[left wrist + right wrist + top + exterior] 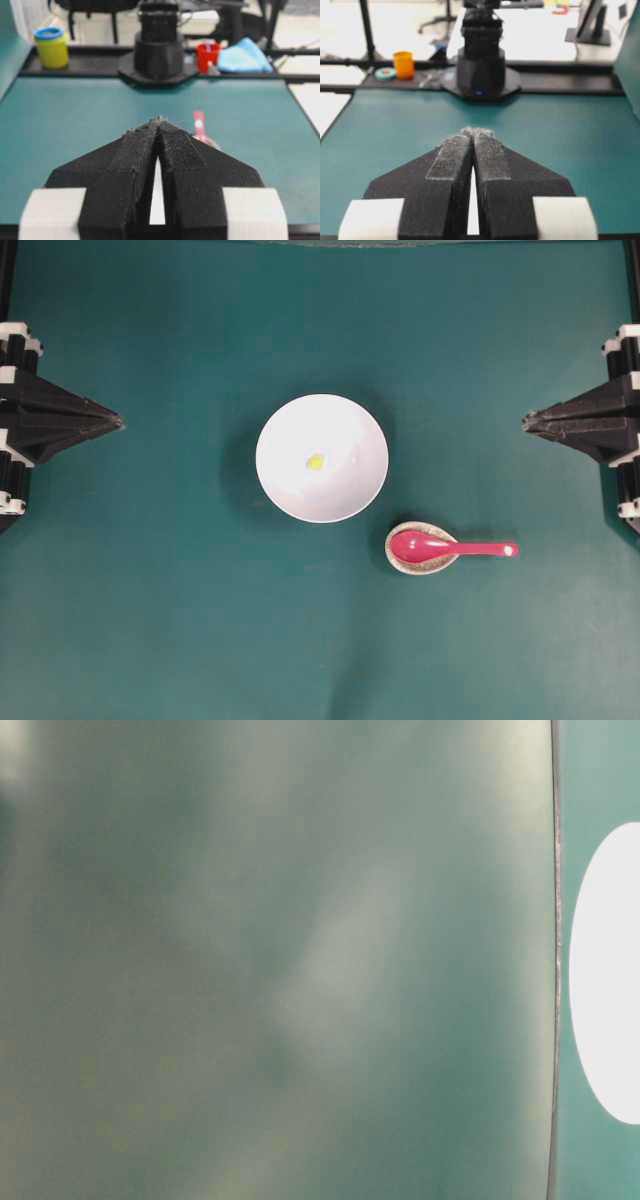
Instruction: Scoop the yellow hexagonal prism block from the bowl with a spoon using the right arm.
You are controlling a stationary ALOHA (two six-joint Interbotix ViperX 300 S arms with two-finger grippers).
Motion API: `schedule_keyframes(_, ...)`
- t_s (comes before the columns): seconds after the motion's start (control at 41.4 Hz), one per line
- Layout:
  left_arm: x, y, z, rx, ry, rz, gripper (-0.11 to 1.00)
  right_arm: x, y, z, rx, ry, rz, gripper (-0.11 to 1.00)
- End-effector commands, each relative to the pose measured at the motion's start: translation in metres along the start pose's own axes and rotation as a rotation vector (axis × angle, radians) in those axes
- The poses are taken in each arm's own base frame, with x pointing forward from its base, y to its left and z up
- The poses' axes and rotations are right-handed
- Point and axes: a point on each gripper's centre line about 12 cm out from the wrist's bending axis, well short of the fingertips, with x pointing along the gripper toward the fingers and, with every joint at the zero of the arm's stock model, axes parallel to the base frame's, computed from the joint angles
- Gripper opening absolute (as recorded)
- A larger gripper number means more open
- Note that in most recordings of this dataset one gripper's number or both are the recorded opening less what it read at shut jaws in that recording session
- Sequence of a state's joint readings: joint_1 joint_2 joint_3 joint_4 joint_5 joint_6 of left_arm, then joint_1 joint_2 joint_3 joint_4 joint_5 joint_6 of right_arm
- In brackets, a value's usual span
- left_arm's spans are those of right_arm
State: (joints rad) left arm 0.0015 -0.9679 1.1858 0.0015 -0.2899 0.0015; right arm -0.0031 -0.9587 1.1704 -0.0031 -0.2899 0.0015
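On the green table (150,620), a large round white bowl (345,430) sits in the middle with a tiny yellow hexagonal prism block (315,462) lying inside it, near its centre. Just beside the bowl, toward the right arm's side, a small speckled beige dish (403,564) cradles the scoop of a red-pink spoon (440,548), whose handle points toward that arm. The left gripper (118,422) and right gripper (526,422) hang at opposite table edges, well apart from everything, jaws clenched on nothing.
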Motion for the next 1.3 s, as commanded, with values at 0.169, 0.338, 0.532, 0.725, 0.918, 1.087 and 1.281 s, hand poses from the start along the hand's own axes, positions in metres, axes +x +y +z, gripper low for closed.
schedule_keyframes(0.169, 0.002, 0.0, 0.011, 0.004, -0.003, 0.0, 0.05, 0.005, 0.002, 0.003, -0.007, -0.005, 0.011, 0.0)
schedule_keyframes(0.338, 0.002, 0.0, 0.011, 0.004, -0.005, 0.0, 0.05, 0.005, 0.002, 0.004, -0.007, -0.006, 0.013, 0.0)
schedule_keyframes(0.532, 0.003, 0.0, 0.01, 0.004, 0.0, 0.0, 0.05, 0.005, 0.002, 0.003, -0.008, -0.002, 0.011, 0.01)
schedule_keyframes(0.725, 0.003, 0.0, 0.01, 0.004, 0.005, -0.001, 0.05, 0.006, 0.002, 0.004, -0.002, -0.005, 0.012, 0.12)
schedule_keyframes(0.918, 0.003, 0.0, 0.009, 0.003, 0.012, 0.0, 0.05, 0.008, 0.002, 0.002, 0.001, 0.012, 0.012, 0.45)
schedule_keyframes(1.087, 0.003, 0.0, 0.009, 0.003, 0.014, 0.0, 0.05, 0.012, 0.002, -0.001, 0.011, 0.026, 0.01, 0.58)
schedule_keyframes(1.281, 0.003, 0.0, 0.008, 0.003, 0.017, -0.001, 0.05, 0.017, 0.002, -0.014, 0.066, 0.077, 0.006, 0.59)
